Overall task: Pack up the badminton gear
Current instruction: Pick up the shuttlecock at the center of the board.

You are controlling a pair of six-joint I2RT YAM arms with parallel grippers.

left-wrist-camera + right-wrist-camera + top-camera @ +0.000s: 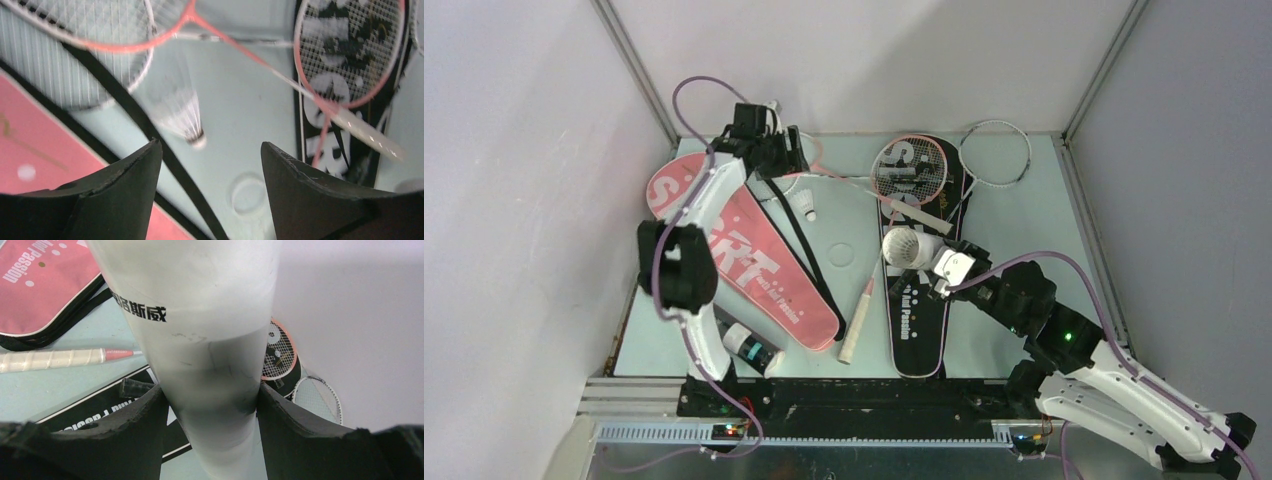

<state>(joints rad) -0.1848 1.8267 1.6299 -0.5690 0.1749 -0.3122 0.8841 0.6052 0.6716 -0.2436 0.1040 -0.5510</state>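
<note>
My right gripper (941,268) is shut on a white shuttle tube (908,247) and holds it above the black cover (917,320); the right wrist view shows the tube (210,330) clamped between both fingers (135,415). My left gripper (786,160) is open and empty at the back, just left of the middle, hovering over a white shuttlecock (807,207) lying on the table, which the left wrist view shows (184,120) just ahead of the gripper (210,147). A pink-headed racket (911,170) lies on the black cover. A white-headed racket (996,155) lies at the back right. The pink cover (734,250) lies at the left.
A black and white tube (750,346) lies by the left arm's base. A white racket handle (856,325) lies between the two covers. Another pink racket head (100,35) and a white one (65,75) lie under my left gripper. Walls close in on three sides.
</note>
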